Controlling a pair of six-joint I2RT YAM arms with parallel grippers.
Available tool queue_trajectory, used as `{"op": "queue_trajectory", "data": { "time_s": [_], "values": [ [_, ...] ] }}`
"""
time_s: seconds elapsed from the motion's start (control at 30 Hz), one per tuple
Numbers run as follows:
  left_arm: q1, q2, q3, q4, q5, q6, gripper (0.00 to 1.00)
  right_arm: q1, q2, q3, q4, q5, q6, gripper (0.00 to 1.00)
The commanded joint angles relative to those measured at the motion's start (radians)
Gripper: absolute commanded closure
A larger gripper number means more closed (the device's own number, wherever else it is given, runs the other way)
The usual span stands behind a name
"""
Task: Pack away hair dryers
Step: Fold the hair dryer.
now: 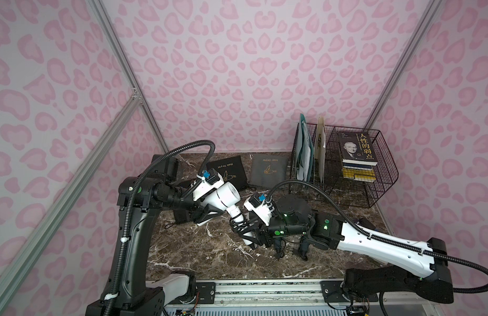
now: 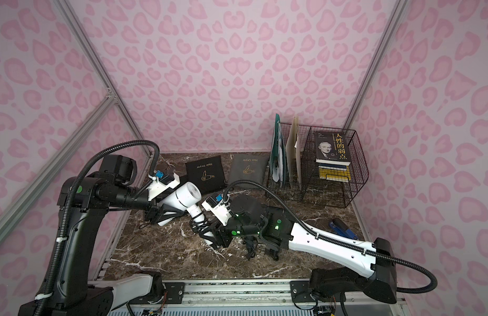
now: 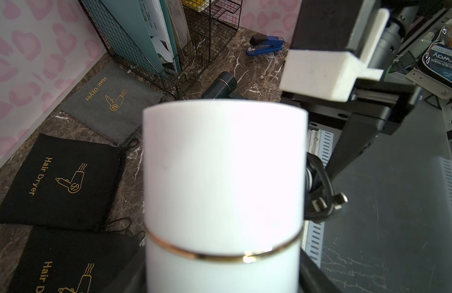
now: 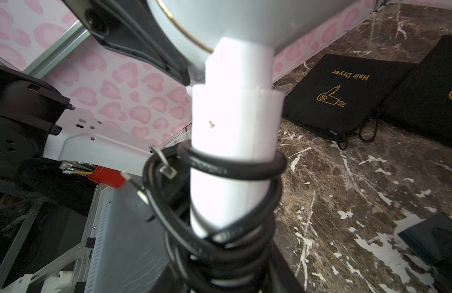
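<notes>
Left wrist view is filled in the lower middle by the white hair dryer (image 3: 222, 172), its barrel clamped in the left pincer (image 1: 214, 210) and lifted off the worktop (image 1: 210, 254) — likely so the handle (image 4: 232, 121) sticks out free for the other arm. The right pincer (image 1: 251, 235) straddles that handle where the black cord (image 4: 232, 168) is coiled; whether it presses yet, I cannot tell. Beyond the left pincer's tips lie a black pouch (image 3: 62, 177) and a grey pouch (image 3: 111, 101) — the probable destination; a dark dryer (image 3: 221, 85) lies farther out on the worktop.
</notes>
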Motion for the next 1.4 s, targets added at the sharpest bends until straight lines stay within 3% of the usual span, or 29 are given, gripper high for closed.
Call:
{"op": "queue_trajectory", "data": {
  "time_s": [0.0, 0.27, 0.77, 0.93, 1.37],
  "values": [
    [-0.005, -0.035, -0.041, 0.014, 0.180, -0.165, 0.98, -0.002, 0.000, -0.023, 0.223, 0.013, 0.031, 0.82],
    [-0.004, -0.100, -0.133, 0.113, 0.198, -0.288, 0.98, 0.001, -0.010, -0.075, 0.439, -0.069, 0.098, 1.00],
    [-0.019, -0.160, -0.303, 0.374, 0.169, -0.561, 0.99, 0.059, -0.021, -0.121, 0.749, 0.043, 0.153, 1.00],
    [-0.054, -0.180, -0.353, 0.439, 0.110, -0.607, 0.98, 0.059, -0.043, -0.179, 0.912, 0.104, 0.182, 1.00],
    [-0.126, -0.172, -0.401, 0.548, 0.028, -0.745, 0.98, 0.059, -0.037, -0.184, 1.089, 0.150, 0.202, 1.00]
  ]
}}
